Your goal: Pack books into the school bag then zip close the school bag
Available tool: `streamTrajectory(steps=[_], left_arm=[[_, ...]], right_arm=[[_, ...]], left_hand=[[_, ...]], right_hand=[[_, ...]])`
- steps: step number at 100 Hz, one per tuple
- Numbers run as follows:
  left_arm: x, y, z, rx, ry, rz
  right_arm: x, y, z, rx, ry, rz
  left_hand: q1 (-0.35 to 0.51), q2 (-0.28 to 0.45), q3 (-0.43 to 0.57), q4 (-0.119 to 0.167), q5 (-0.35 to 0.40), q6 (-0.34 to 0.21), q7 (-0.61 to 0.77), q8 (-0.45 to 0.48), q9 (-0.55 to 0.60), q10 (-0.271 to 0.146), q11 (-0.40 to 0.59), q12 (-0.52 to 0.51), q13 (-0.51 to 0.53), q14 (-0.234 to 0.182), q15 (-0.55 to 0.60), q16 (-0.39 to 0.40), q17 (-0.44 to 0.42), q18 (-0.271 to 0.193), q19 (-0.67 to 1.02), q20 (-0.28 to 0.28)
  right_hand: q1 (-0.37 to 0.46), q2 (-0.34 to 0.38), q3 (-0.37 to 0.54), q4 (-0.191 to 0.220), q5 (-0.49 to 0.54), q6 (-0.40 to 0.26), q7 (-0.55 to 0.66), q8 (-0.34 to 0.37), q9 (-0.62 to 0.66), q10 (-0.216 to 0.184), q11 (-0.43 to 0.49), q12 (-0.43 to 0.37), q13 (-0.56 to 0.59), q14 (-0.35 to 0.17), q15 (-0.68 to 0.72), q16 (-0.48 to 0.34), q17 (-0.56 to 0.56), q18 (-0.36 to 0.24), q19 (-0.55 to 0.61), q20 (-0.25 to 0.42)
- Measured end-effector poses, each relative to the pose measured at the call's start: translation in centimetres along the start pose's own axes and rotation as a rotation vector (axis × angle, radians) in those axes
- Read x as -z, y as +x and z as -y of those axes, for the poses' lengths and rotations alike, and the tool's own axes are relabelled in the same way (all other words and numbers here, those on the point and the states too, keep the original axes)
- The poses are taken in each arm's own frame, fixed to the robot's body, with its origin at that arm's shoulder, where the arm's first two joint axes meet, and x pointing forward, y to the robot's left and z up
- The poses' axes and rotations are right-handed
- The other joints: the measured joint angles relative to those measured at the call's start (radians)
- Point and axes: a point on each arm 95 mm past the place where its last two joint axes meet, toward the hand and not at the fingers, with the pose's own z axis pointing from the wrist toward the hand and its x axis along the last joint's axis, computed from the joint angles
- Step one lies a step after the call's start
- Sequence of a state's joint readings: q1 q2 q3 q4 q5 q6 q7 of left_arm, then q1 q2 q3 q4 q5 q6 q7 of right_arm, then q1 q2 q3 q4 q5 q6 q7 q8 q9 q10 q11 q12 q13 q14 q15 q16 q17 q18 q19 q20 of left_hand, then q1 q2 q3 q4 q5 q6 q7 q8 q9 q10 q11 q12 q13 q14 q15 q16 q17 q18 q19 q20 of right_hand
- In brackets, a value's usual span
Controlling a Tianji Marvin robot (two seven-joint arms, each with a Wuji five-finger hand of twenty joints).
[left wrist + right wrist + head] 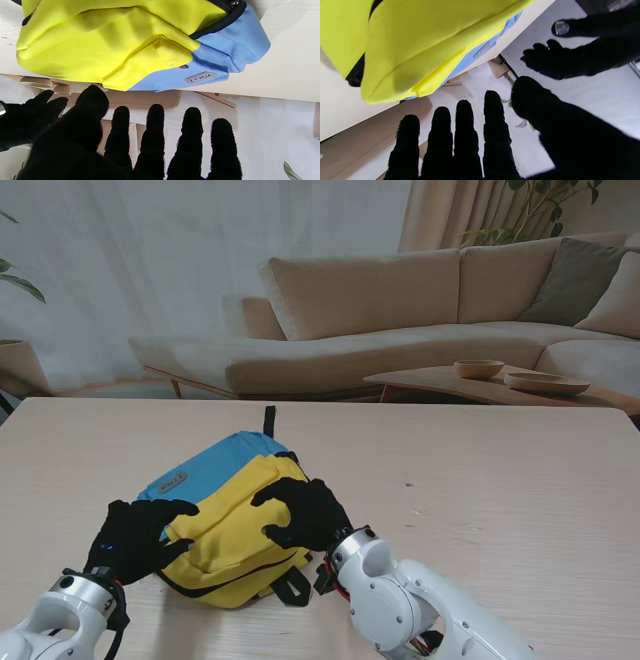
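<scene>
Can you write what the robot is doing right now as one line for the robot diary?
stage: bag handling | school bag: lying on table | left hand: open, above bag | right hand: open, above bag | books: none seen | zip: unclear

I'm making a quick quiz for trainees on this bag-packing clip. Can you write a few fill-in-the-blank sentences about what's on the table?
1. The school bag is yellow and ____.
2. The bag lies on a ____ table.
3. The left hand and right hand both wear ____ gloves.
4. In the left wrist view, the bag's label reads ____.

Missing words: blue; wooden; black; Z·Y·HUA
</scene>
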State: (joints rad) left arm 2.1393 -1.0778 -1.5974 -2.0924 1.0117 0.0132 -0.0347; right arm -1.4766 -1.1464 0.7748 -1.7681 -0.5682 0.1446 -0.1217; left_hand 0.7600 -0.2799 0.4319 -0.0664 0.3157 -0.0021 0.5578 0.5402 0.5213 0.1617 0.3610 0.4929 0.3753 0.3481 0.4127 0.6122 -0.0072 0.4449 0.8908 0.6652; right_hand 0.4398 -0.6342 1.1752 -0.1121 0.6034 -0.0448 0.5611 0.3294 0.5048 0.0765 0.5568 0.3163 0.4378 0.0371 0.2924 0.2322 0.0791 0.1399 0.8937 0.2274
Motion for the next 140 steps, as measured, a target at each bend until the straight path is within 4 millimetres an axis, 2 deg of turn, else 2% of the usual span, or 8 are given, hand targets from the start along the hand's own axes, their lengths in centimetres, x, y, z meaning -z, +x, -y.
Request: streamTrajectory(steps=[16,23,35,64,80,84,121,140], left_arm=[[0.4,-0.3,-0.2,-0.001,0.019,0.012],[0.4,-0.5,-0.4,-0.005,0.020,0.021],[0.1,-0.9,-1.3,-0.025,0.016,0.039],[-2.9,-2.3,-5.2,-0.043,-0.070,0.105],[-4.5,-2.4,-6.3,-0.002,-0.131,0.108],[-4.9,-2.4,-6.3,0.006,-0.146,0.104],[-10.1,-1.9,-5.1,0.061,-0.223,0.018],[-11.9,-1.6,-4.7,0.062,-0.239,-0.022]], right_arm=[[-0.8,0.8,1.5,0.095,0.056,-0.018],[-1.2,0.7,1.8,0.101,0.070,0.005],[-1.7,0.7,2.5,0.125,0.098,0.022],[-2.6,-0.6,3.8,0.198,0.181,0.082],[-2.6,-1.4,3.9,0.229,0.203,0.115],[-2.6,-1.5,3.8,0.234,0.202,0.122],[-1.8,-2.9,2.4,0.258,0.201,0.174],[-1.5,-3.5,2.1,0.254,0.210,0.181]], left_hand=[[0.000,0.000,0.009,0.000,0.000,-0.014,-0.001,-0.001,-0.019,-0.001,-0.001,0.000,-0.012,-0.010,-0.013,-0.003,-0.005,-0.003,-0.013,0.000],[0.000,0.000,0.009,0.000,0.000,-0.015,-0.009,-0.010,-0.039,-0.011,-0.023,-0.010,-0.028,-0.012,-0.031,-0.013,-0.011,-0.009,-0.037,-0.009],[-0.001,-0.001,0.009,0.000,-0.034,-0.039,-0.038,-0.030,-0.073,-0.024,-0.029,-0.025,-0.049,-0.022,-0.062,-0.034,-0.022,-0.021,-0.075,-0.014],[-0.013,-0.014,0.063,0.000,-0.062,-0.051,-0.022,-0.036,-0.102,-0.037,-0.042,-0.035,-0.074,-0.036,-0.076,-0.050,-0.024,-0.032,-0.098,-0.024],[-0.012,-0.026,0.085,0.000,-0.062,-0.051,0.017,-0.036,-0.103,-0.037,-0.033,-0.035,-0.074,-0.036,-0.076,-0.050,-0.023,-0.033,-0.098,-0.014],[-0.012,-0.027,0.085,0.000,-0.062,-0.048,0.026,-0.034,-0.111,-0.035,-0.027,-0.035,-0.074,-0.035,-0.076,-0.049,-0.022,-0.033,-0.098,-0.013],[-0.010,-0.041,0.127,0.000,-0.062,-0.048,0.057,-0.022,-0.118,0.012,0.018,-0.025,-0.084,-0.032,-0.074,-0.056,-0.011,-0.034,-0.085,-0.010],[-0.009,-0.041,0.127,0.000,-0.062,-0.048,0.062,-0.022,-0.118,0.013,0.019,-0.025,-0.076,-0.021,-0.074,-0.051,-0.008,-0.034,-0.074,-0.010]], right_hand=[[-0.033,0.031,-0.013,-0.002,-0.005,-0.060,-0.016,0.000,0.000,-0.029,-0.029,-0.012,-0.024,-0.035,-0.022,-0.006,-0.013,-0.029,-0.025,-0.011],[-0.053,0.059,-0.032,0.027,-0.005,-0.084,-0.024,0.000,0.000,-0.039,-0.041,-0.014,-0.043,-0.042,-0.030,-0.014,-0.020,-0.036,-0.036,-0.019],[-0.090,0.113,-0.092,0.029,-0.005,-0.085,-0.037,0.000,0.000,-0.050,-0.055,-0.024,-0.043,-0.053,-0.030,-0.017,-0.029,-0.049,-0.038,-0.027],[-0.112,0.165,-0.123,0.029,-0.005,-0.086,-0.040,0.000,0.001,-0.051,-0.065,-0.030,-0.043,-0.060,-0.030,-0.017,-0.030,-0.091,-0.038,-0.030],[-0.115,0.185,-0.144,0.029,0.046,-0.069,-0.041,0.000,0.090,-0.051,-0.077,-0.041,-0.023,-0.063,-0.027,-0.023,-0.011,-0.121,-0.025,-0.031],[-0.115,0.189,-0.144,0.029,0.061,-0.060,-0.041,0.000,0.111,-0.063,-0.080,-0.042,-0.013,-0.076,-0.025,-0.019,0.000,-0.121,-0.014,-0.030],[-0.126,0.204,-0.155,0.043,0.163,-0.020,-0.059,-0.001,0.202,-0.071,-0.153,-0.074,0.096,-0.037,-0.014,-0.007,0.086,-0.056,0.079,0.038],[-0.126,0.204,-0.155,0.043,0.163,-0.020,-0.065,-0.001,0.212,-0.092,-0.165,-0.080,0.107,-0.045,-0.004,-0.006,0.091,-0.041,0.102,0.043]])
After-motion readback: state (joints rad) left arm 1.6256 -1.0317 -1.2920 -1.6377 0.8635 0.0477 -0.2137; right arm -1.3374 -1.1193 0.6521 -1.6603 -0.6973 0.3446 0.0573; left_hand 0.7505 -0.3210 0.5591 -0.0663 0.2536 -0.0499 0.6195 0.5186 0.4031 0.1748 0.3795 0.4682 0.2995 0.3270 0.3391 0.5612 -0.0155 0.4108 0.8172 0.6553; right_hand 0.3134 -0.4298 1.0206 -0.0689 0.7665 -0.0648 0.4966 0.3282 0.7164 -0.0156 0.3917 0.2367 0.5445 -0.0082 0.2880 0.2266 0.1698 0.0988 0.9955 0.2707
